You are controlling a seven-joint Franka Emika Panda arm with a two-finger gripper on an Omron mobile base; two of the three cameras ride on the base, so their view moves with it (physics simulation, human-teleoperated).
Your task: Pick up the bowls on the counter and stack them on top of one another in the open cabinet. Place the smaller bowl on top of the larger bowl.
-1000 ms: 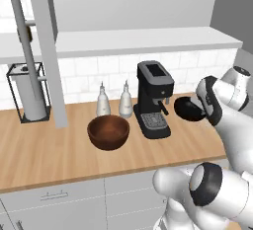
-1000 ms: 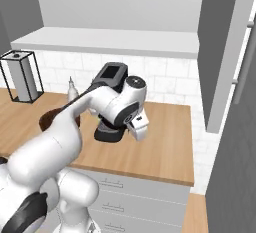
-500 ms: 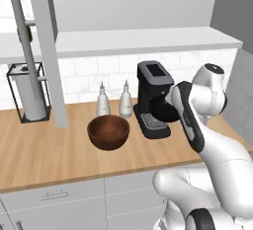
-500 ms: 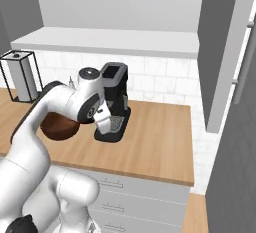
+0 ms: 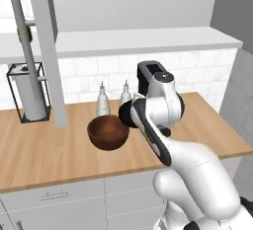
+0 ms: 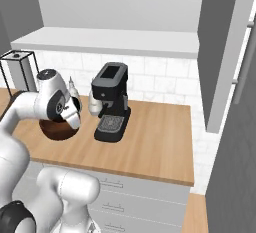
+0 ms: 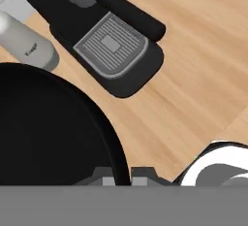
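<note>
Gripping a black bowl (image 7: pixel 53 128) by its rim, my gripper (image 7: pixel 123 175) clenched w/ one tip inside, one outside; the bowl fills the lower left of my hand view. Just beyond: a bottle (image 7: pixel 24 43), then the coffee machine (image 7: pixel 114 50). Brown bowl (image 5: pixel 108 132) sits on the counter (image 5: pixel 44 155), beside my wrist.

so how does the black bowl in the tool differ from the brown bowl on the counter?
The black bowl is black and held by its rim in the shut tool, up off the counter; the brown bowl is reddish-brown wood and sits free on the counter. In the left base view the black bowl looks smaller than the brown one. Both are round.
</note>
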